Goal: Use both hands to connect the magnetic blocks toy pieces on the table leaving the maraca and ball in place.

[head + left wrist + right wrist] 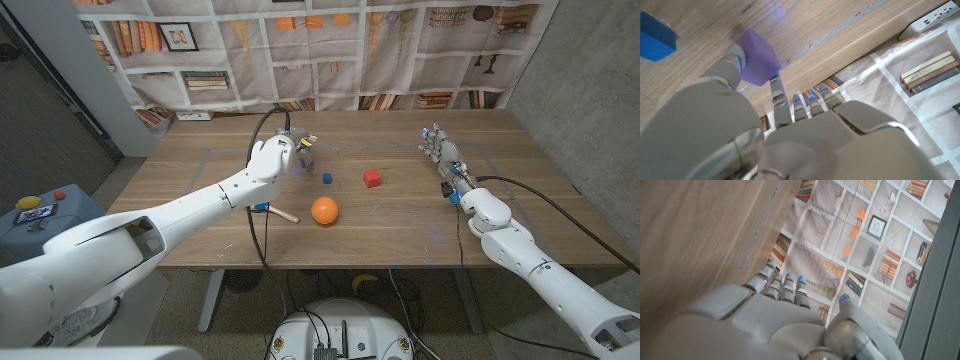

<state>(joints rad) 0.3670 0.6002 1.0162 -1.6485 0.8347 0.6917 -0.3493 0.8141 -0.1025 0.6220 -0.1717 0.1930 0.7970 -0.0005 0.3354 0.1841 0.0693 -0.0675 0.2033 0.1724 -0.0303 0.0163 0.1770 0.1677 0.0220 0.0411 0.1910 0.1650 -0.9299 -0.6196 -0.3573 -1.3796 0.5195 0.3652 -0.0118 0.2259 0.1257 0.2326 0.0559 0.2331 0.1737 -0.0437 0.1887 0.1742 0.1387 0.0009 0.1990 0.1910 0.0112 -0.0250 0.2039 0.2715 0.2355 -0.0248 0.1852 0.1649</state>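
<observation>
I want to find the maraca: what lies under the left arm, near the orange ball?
A wooden stick, perhaps the maraca's handle, juts from under the left arm beside the orange ball, with something blue at its base. The arm covers the rest.

Table (pixel 400 215) – wood, matt, fine grain lines. Hands' shells (pixel 805 145) – smooth grey plastic, soft shine. Purple block (pixel 757 62), blue block (pixel 655 42) – smooth, matt. Orange ball (pixel 324 211) – smooth, bit shiny. Far wall cloth (pixel 855 240) – creased, printed with books.
</observation>
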